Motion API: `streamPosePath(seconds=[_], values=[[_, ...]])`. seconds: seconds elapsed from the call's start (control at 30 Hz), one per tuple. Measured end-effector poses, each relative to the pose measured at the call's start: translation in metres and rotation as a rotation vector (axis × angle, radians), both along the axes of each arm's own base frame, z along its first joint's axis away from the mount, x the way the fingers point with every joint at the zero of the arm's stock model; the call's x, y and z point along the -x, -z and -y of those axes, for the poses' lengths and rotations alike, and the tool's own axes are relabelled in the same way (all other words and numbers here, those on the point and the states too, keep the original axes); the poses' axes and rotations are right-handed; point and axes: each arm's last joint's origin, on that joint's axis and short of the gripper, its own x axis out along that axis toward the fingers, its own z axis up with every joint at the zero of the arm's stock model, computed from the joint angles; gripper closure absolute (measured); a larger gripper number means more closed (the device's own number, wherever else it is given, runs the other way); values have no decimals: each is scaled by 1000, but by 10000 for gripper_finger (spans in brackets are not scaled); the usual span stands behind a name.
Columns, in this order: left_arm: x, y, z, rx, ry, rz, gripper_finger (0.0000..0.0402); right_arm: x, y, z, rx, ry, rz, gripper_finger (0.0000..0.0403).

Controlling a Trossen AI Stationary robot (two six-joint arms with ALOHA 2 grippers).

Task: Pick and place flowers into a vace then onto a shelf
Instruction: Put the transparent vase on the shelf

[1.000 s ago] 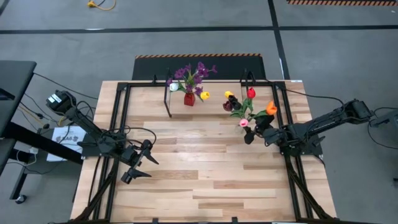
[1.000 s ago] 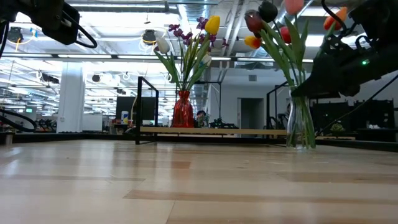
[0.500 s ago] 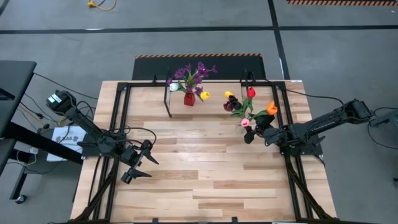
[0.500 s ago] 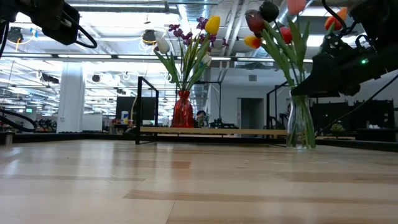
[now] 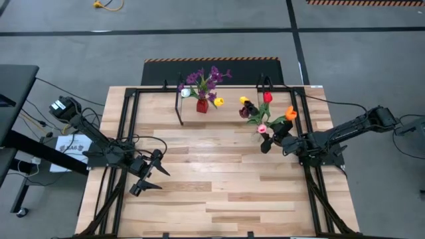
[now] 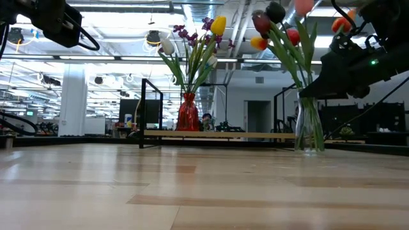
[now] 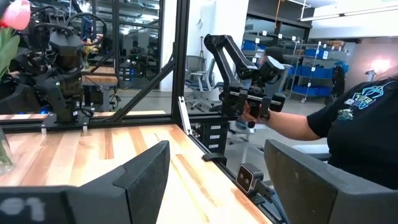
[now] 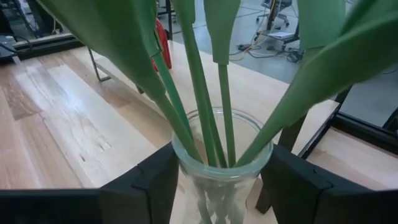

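So going left to right: the left gripper (image 5: 147, 178) is parked over the near-left part of the table (image 5: 219, 199), fingers spread wide, holding nothing, basically waiting. Further back, the red vase (image 5: 202, 105) with the purple sprig plus a white and a yellow tulip already sits on the shelf (image 6: 217, 134), so I'd call that 1 done. On the right, the right gripper (image 8: 217, 186) has its fingers either side of the clear glass vase (image 8: 221, 165), and they look pressed against the glass, so I read it as gripping. That vase is already loaded with tulips (image 5: 265, 109) (red, orange, yellow, pink, dark maroon) and in the low view its base looks down near table level, just right of the shelf. What's left, I reckon: lift this 2nd vase and set it on the shelf.
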Motion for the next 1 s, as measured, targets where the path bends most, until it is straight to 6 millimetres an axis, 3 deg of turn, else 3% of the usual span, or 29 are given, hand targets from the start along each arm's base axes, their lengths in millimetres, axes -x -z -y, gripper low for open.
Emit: streamPosePath(seconds=[0.23, 0.5, 0.73, 1.0], values=[[0, 0, 0, 0, 0, 0, 148, -1, -1, 0, -17, -13, 13, 187], [0, 0, 0, 0, 0, 0, 148, -1, -2, -5, -27, -45, 36, 216], [0, 0, 0, 0, 0, 0, 148, -2, -3, -6, -30, -57, 50, 201], [0, 0, 0, 0, 0, 0, 148, -2, -4, -6, -33, -57, 60, 220]])
